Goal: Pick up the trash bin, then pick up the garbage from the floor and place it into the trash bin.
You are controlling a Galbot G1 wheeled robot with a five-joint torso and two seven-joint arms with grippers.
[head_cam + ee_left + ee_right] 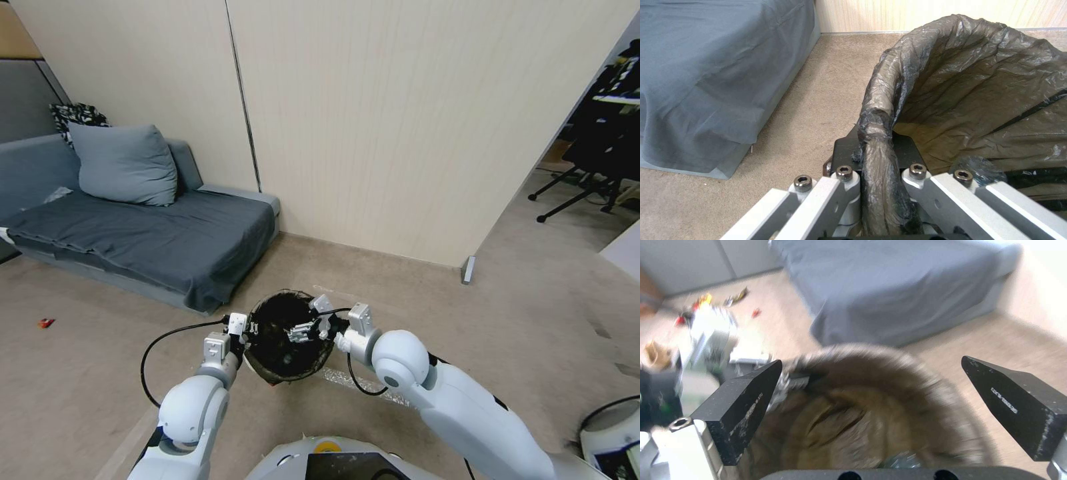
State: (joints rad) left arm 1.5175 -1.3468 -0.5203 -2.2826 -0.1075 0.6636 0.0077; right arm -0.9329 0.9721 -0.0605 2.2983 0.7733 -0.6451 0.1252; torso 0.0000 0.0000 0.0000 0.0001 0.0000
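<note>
Bin (pixel 288 337) already picked up, held in front of robot between both arms, above the carpet (pixel 100 373) and near the corner of the sofa (pixel 133 233). Left gripper (pixel 878 186) clamped on the rim at the bin's left side: in left wrist view one finger outside, one inside, bag liner (pixel 978 100) squeezed between, no gap. Right gripper (pixel 308 328) over the bin's mouth, reaching in from the right side; in right wrist view both black fingers (pixel 740 406) spread wide apart, nothing between them, bin just below. So first step, lifting the bin, looks done. Second step looks partly done at most, prob. a drop just made or about to start again, cannot say which. Garbage still on floor: small red scrap (pixel 45 323) on carpet well to the left of robot, in front of the sofa; in right wrist view a blurred group of litter (pixel 706 303) far off by the wall, with red and yellow pieces, too blurred to name each one. Inside the bin: dark brown liner, wrinkled, folded over the rim. Bottom dark in head view; a small shiny crumpled piece (pixel 980 166) low inside near the left gripper, maybe a wrapper, not sure. No other content clear. Judgement: more trips needed, approx. most of litter left.
</note>
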